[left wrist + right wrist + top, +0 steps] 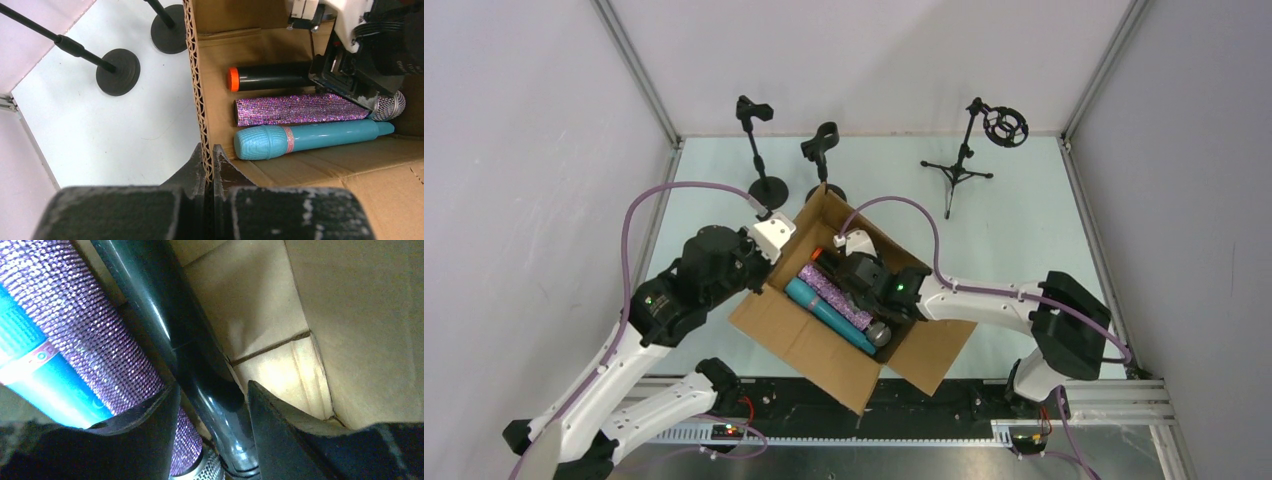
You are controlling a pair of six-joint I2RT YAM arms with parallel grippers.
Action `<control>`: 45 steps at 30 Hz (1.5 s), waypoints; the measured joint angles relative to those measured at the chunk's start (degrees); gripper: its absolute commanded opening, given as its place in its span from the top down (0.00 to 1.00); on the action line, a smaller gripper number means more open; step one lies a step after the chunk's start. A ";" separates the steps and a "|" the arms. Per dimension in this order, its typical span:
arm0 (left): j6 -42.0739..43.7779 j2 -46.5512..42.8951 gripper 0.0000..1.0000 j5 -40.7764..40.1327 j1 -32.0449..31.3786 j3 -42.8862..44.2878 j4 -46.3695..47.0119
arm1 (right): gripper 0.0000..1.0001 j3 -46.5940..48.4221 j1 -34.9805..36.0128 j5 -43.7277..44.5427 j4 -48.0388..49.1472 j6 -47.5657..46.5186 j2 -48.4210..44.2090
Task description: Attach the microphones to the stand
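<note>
Three microphones lie side by side in an open cardboard box (809,345): black with an orange end (821,256), purple glitter (836,293), light blue (822,308). The left wrist view shows the black (270,76), purple (300,108) and blue (310,138) ones. My left gripper (769,262) (210,152) is shut on the box's left wall (200,75). My right gripper (857,283) (210,390) is down inside the box, open, its jaws straddling the black microphone (200,365), with the purple one (75,315) and blue one (30,375) beside it.
Two black round-base stands with clips (754,110) (822,145) stand just behind the box. A tripod stand with a ring shock mount (1004,127) stands at the back right. White walls enclose the table on three sides.
</note>
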 measured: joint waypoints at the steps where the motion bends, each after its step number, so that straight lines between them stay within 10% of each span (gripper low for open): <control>1: 0.00 0.00 1.00 0.00 0.00 0.00 -0.02 | 0.42 -0.11 -0.15 0.09 0.48 -0.26 0.39; 10: 0.00 0.11 1.00 -0.52 -0.07 0.00 -1.53 | 0.42 -0.50 -1.75 -0.48 4.87 -3.96 4.09; 13: 0.02 0.33 1.00 -0.96 -0.13 -0.02 -2.36 | 0.74 -0.48 -2.05 -0.81 6.97 -4.98 5.86; 18: 0.33 1.01 1.00 -2.25 -0.15 -0.13 -2.69 | 1.00 -0.50 -0.85 -0.55 7.06 -7.80 6.43; 36: 0.61 0.92 1.00 -7.02 -1.01 -5.25 2.62 | 1.00 6.95 0.98 -2.23 -13.49 -0.55 -30.80; 45: 1.03 -0.17 1.00 -7.87 -1.03 -6.56 3.19 | 1.00 -0.87 -26.75 -3.17 -27.80 8.92 -38.82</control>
